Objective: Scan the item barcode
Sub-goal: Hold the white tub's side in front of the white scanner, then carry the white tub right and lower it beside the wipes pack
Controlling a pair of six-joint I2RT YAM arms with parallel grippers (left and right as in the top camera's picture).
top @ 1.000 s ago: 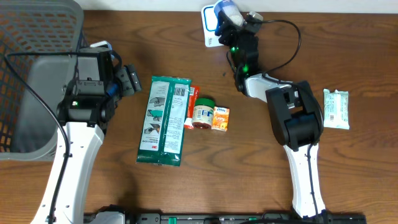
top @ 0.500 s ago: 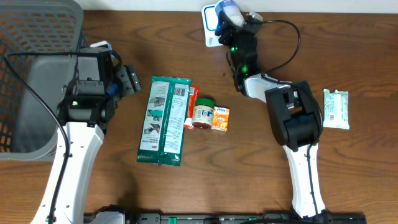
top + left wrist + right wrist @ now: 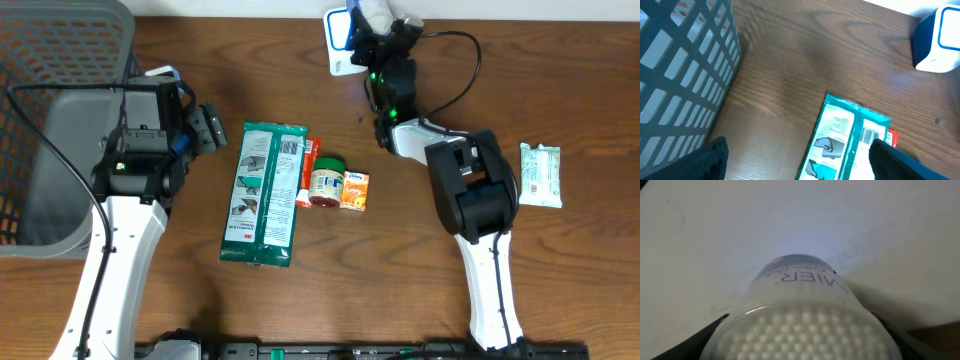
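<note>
- right fingers (image 3: 386, 42) (image 3: 690, 342) are clamped on a clear round container (image 3: 372, 12) (image 3: 805, 325), one dark finger on each side of it in the wrist view
- the container has a blue label and white dotted contents, and its end faces the wrist camera
- the container is held up at the far edge of the table (image 3: 420, 260), just beside the top right corner of the white-and-blue scanner (image 3: 338, 48) (image 3: 940, 40); cannot tell if they touch
- no barcode shows on the container in any view
- left fingers (image 3: 208, 128) (image 3: 710, 160) are spread apart with nothing between them, above the table near the grey mesh basket (image 3: 60, 60) (image 3: 685, 75)
- green pack (image 3: 262, 195) (image 3: 845, 135) lies flat mid-table, barcode up in the left wrist view
- red box (image 3: 309, 168), small jar (image 3: 326, 180) with a green lid and orange box (image 3: 354, 190) sit in a row, right of the green pack
- white packet (image 3: 540, 175) lies flat at the right, well apart from the rest
</note>
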